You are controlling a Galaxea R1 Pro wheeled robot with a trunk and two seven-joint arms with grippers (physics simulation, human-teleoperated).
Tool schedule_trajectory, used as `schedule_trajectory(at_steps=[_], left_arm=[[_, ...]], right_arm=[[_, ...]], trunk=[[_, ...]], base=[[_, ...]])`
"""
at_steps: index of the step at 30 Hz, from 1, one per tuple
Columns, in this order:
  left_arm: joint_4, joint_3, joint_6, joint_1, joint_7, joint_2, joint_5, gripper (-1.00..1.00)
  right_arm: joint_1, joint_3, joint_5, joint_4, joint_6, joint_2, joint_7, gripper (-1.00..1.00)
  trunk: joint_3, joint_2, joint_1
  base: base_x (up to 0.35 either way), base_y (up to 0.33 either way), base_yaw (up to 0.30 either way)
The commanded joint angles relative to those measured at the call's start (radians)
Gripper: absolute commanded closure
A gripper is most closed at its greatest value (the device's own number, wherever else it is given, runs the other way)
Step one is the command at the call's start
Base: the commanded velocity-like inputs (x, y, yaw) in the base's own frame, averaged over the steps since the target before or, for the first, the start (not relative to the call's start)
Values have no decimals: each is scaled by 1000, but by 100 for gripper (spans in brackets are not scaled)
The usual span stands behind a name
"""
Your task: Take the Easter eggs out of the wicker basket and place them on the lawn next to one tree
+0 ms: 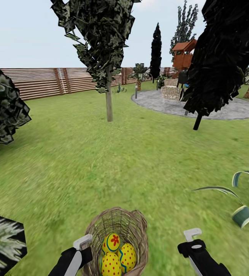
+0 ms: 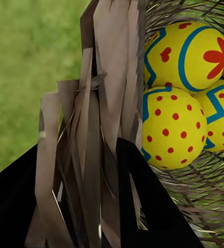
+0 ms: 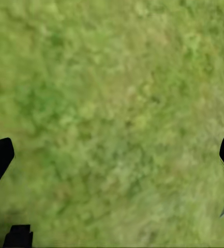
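Green lawn [image 1: 101, 161] fills garden; wooden fence [image 1: 43, 82] at back, grey paved circle [image 1: 216, 109] far right. Tree [image 1: 109, 99] stands well ahead. Wicker basket [image 1: 118, 230] held up off grass near robot, three eggs [image 1: 116, 255] inside. Left gripper [image 2: 99, 170] at basket's left rim, fingers closed on wicker wall. Right gripper [image 1: 195, 245] right of basket, over bare grass, fingers spread wide, holding nothing.

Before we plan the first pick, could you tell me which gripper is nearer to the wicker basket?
Left. The left gripper sits against the wicker basket at its rim, apparently clamping it; the right gripper hangs apart over the lawn.
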State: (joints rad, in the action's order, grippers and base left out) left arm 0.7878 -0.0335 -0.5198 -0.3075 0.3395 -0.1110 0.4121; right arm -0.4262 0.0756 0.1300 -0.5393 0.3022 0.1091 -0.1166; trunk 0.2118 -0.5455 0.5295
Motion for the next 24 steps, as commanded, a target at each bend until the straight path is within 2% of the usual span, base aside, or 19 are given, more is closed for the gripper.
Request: schedule_trajectory(at_steps=[1,13,15,16,18,21,22,24], left_arm=[[2,-2,-2,-1,7,-1,14,100],[1,-2,-1,-1,6,-1,14,100],[1,-2,-1,-1,6,-1,14,100],[1,-2,-1,-1,6,-1,14,100],[1,-2,-1,-1,6,-1,14,100],[1,-2,-1,-1,6,-1,14,100],[1,-2,0,-1,6,-1,14,100],[1,-2,0,-1,6,-1,14,100]], right_arm=[[0,7,6,-2,9,1,-4,-100],[0,7,5,-2,9,1,-4,-100],[6,7,-1,10,9,5,-3,-100],[11,7,-1,46,8,5,-3,-100],[16,7,4,249,-16,2,-2,-100],[19,7,3,513,-132,-1,-1,-100],[48,8,3,582,-170,-1,5,-100],[128,12,3,604,-192,-1,8,-100]], trunk=[[2,-2,1],[2,-2,1],[2,-2,1],[2,-2,1],[2,-2,1],[2,-2,1],[2,-2,1],[2,-2,1]], base=[[333,0,294],[333,0,291],[333,0,73],[333,0,22],[333,0,6],[333,0,1],[333,0,0],[333,0,0]])
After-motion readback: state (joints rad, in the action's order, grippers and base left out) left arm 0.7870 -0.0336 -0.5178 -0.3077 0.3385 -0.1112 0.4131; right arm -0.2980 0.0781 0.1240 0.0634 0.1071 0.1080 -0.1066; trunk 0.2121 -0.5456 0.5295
